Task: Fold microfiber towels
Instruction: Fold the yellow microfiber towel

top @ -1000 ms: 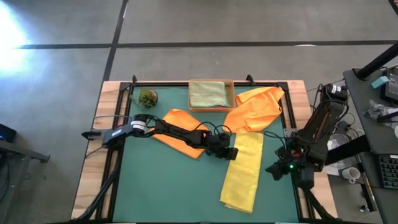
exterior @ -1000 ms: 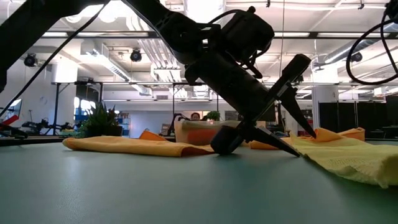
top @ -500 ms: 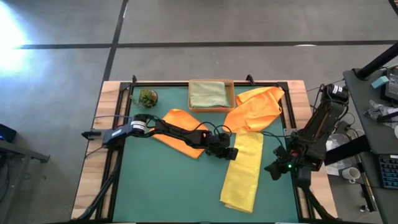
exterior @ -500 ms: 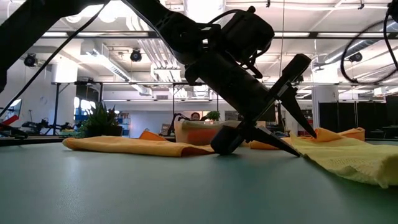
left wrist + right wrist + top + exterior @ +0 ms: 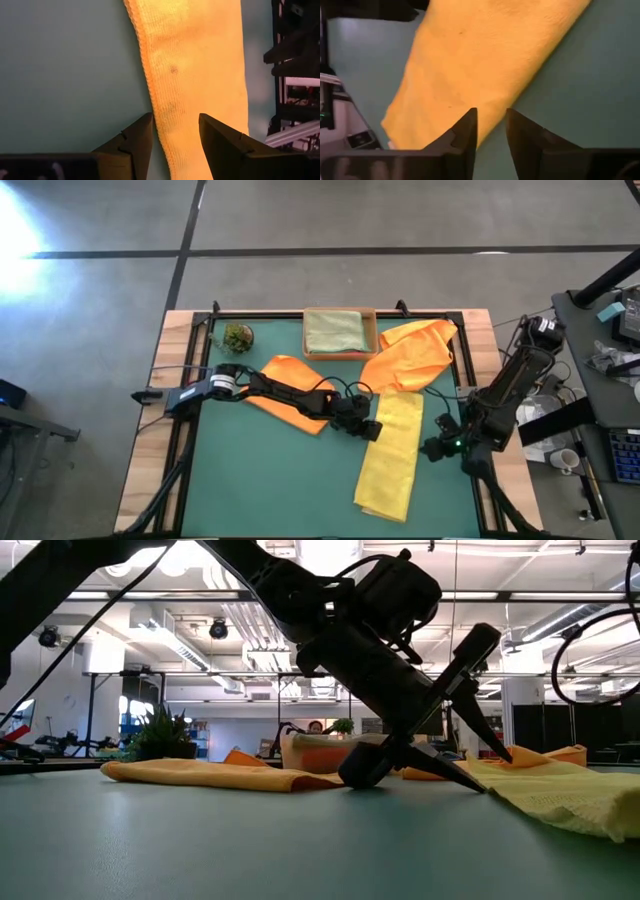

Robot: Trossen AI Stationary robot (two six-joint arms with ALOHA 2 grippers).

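Observation:
A yellow towel (image 5: pixel 393 455), folded into a long strip, lies flat on the green mat right of centre; it also shows in the left wrist view (image 5: pixel 200 65) and the right wrist view (image 5: pixel 485 60). My left gripper (image 5: pixel 368 428) is open and low at the strip's left long edge, which runs between its fingers (image 5: pixel 172 132). My right gripper (image 5: pixel 430 450) is open, just off the strip's right long edge (image 5: pixel 491 122). One orange towel (image 5: pixel 290 392) lies under my left arm, and another (image 5: pixel 415 350) lies at the far right. A sage green towel (image 5: pixel 334 330) lies folded in the cardboard tray. My left gripper slants down from the table's left, with its lower fingertip (image 5: pixel 478 785) down at the mat beside the yellow towel's left long edge (image 5: pixel 150 85). I cannot tell whether it touches the towel. The towel lies flat.
A small potted plant (image 5: pixel 238 337) stands at the far left of the mat. The tan cardboard tray (image 5: pixel 372 330) sits at the far edge. A black frame (image 5: pixel 462 370) runs round the mat. Bare mat (image 5: pixel 270 480) lies at the near left.
My right gripper has moved a little toward the table's left edge, closer to the yellow towel's right long edge. The towels lie as before.

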